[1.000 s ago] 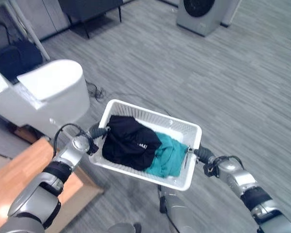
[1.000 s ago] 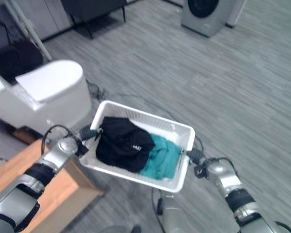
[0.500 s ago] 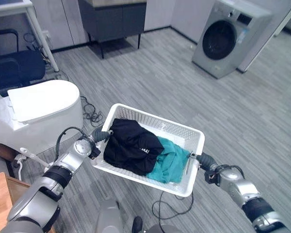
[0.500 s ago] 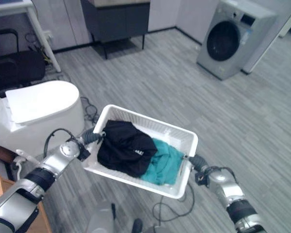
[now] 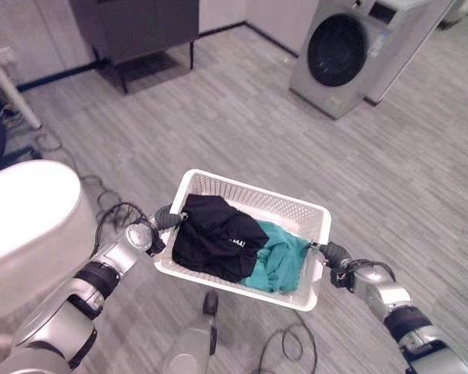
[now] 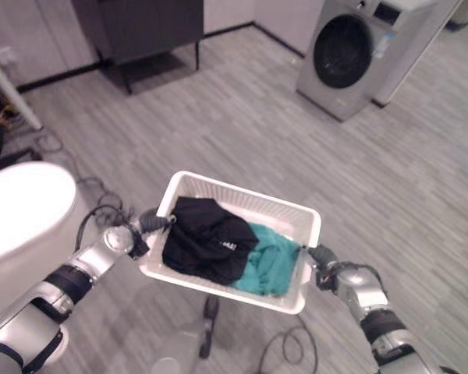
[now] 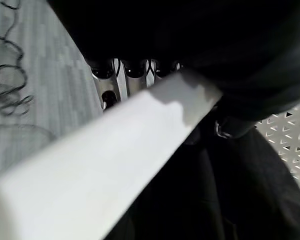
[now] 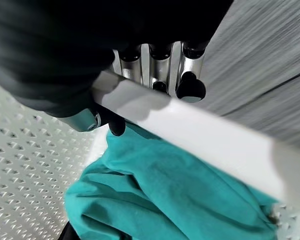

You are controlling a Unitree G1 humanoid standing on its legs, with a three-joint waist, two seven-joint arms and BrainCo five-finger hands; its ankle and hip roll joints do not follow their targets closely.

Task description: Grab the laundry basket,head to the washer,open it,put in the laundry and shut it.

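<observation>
Grey wood-plank floor (image 5: 242, 117) is seen across the whole scene. A silver-grey front-loading washer with a dark round door (image 5: 351, 48) stands at the far side, well apart from the basket; door is shut. A dark cabinet on thin legs (image 5: 136, 27) is set against the far wall. A white rounded toilet (image 5: 23, 226) sits on the robot's left.

The white perforated plastic laundry basket (image 5: 253, 199) is held off the floor between both arms, in front of the robot. It is loaded with a black crumpled garment (image 5: 214, 238) on the left side and a teal crumpled garment (image 5: 281, 261) on the right side, the two touching.

The left hand (image 7: 135, 67) is clenched on the basket's left rim: fingers are curled under the rim, thumb over it. The right hand (image 8: 160, 62) is clenched on the right rim the same way, thumb inside next to the teal cloth. Carry step is judged to be in progress; washer not yet reached.

Handling, as judged: basket stiff but light, rim smooth, probably slippery. Rim is the right hold, at opposite short ends, kept level. Laundry is soft and loose, so tipping could spill it. Thumb contact on the left rim is only partly visible, so grip firmness cannot be confirmed.
</observation>
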